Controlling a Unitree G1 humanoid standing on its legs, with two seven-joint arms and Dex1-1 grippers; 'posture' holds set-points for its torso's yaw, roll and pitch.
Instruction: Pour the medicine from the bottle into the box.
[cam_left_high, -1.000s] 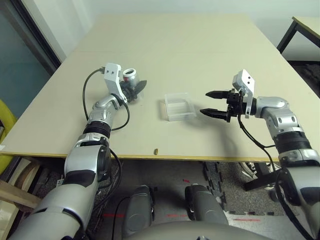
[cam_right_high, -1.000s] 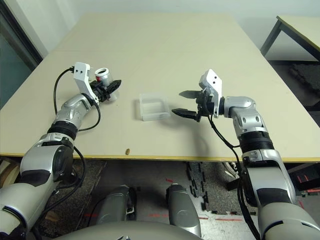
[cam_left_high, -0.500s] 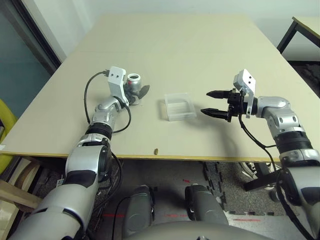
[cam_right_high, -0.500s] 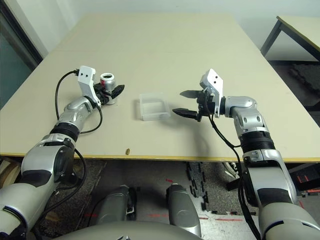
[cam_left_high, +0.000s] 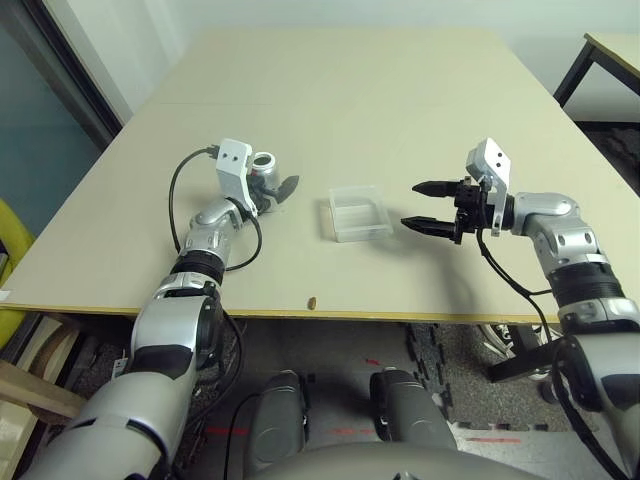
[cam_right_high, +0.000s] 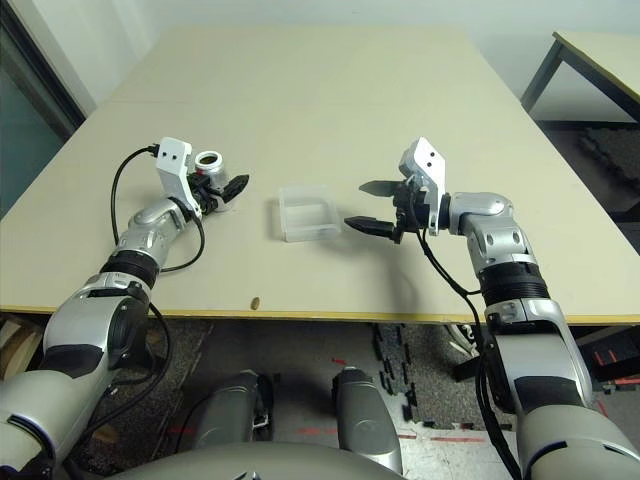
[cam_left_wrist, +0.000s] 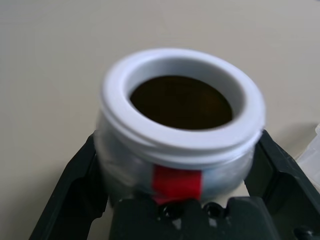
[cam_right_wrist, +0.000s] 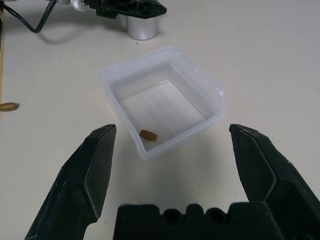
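Observation:
The bottle (cam_left_high: 265, 164) stands upright on the table left of the box, uncapped, with a white rim, a dark inside and a red mark (cam_left_wrist: 176, 181) on its side. My left gripper (cam_left_high: 272, 182) is open, one black finger (cam_left_wrist: 75, 180) on each side of the bottle. The box (cam_left_high: 358, 212) of clear plastic sits mid-table with one small brown pill (cam_right_wrist: 148, 135) lying in it. Just right of the box my right gripper (cam_left_high: 410, 205) hangs open, pointing at it, holding nothing.
A loose brown pill (cam_left_high: 312, 301) lies near the table's front edge (cam_left_high: 400, 316). A black cable (cam_left_high: 173, 190) loops off my left wrist. Another table (cam_left_high: 612, 48) stands at the far right. The wide tabletop stretches away behind the box.
The left gripper has brought the tilted bottle upright, set it on the table and opened. The right arm and the box have not moved.

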